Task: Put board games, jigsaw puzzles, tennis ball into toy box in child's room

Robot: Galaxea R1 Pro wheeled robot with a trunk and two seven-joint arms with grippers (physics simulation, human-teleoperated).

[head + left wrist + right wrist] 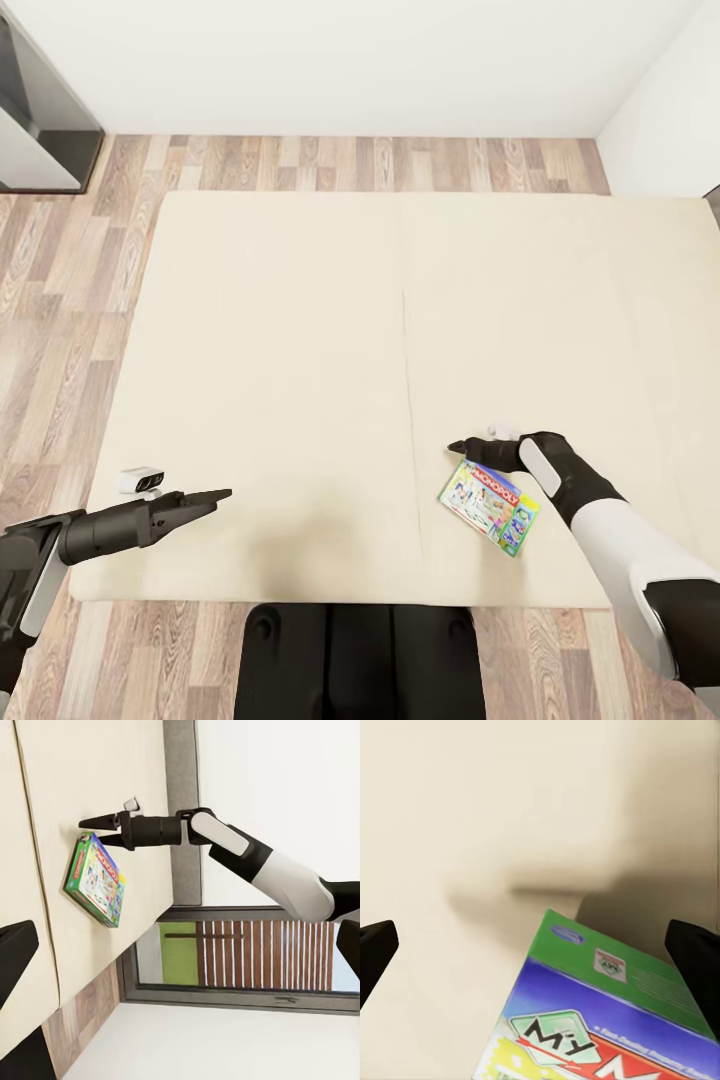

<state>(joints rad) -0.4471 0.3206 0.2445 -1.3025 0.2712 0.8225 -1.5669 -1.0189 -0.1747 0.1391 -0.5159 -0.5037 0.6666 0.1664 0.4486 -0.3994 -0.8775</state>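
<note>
Board game [490, 507] lying flat on bed [300, 350], near front edge, right of seam between two cream pads, skewed at angle. Right gripper [466, 446] hovering just above box's far end, fingers spread wide, gripping nothing. Left gripper [215, 495] hanging over bed's front left part, well apart from box; spread hard to judge. Wood floor [70, 300] surrounding bed, white wall [350, 60] behind.

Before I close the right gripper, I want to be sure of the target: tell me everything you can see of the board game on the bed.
The board game is a flat rectangular box, glossy, green-edged, with a "My Monopoly" logo and colourful cartoon art. It lies flat and skewed on the cream bed near its front edge. The right gripper hovers open over its far end, not touching it.
</note>
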